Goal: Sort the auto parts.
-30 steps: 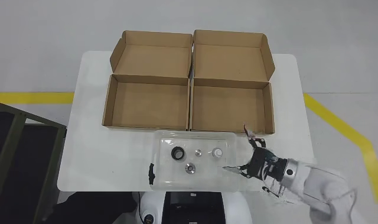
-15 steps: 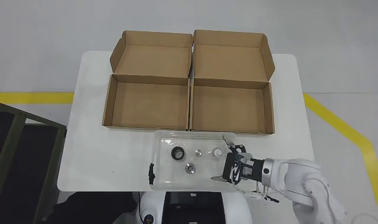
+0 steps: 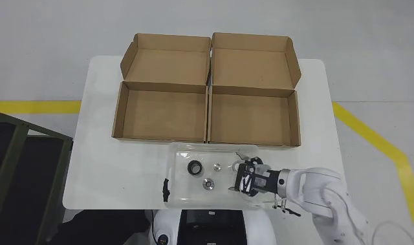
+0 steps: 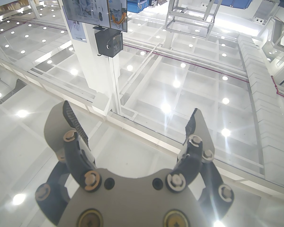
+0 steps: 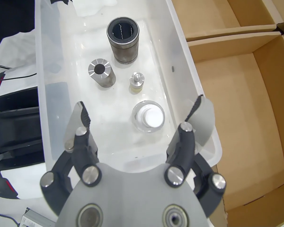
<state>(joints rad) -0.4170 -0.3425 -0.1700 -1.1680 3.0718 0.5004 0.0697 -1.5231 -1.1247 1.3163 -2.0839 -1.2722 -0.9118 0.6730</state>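
Auto parts [image 3: 208, 183], four in all, stand in one clear plastic bin [image 5: 177, 45] at the table's [image 3: 103, 148] 6 o'clock edge: one dark linear bearing [image 5: 123, 40], one slotted steel sleeve [image 5: 101, 72], one small stud [image 5: 136, 81] and one white-capped clear disc [image 5: 148, 118]. The right gripper [image 5: 140, 106] hovers spread wide over the bin's 3 o'clock end. The left gripper [image 4: 130, 109] is also spread apart. Two cardboard boxes [image 3: 162, 116] lie at the bin's 12 o'clock.

I saw bright, even overhead light on the table [image 3: 103, 148], with soft shadows only. The left wrist view faced ceiling lamps [image 4: 166, 108]; star flares came off them, worst right of the middle. The bin [image 5: 41, 48] floor threw white glare. Both wrist views bowed at the edges.
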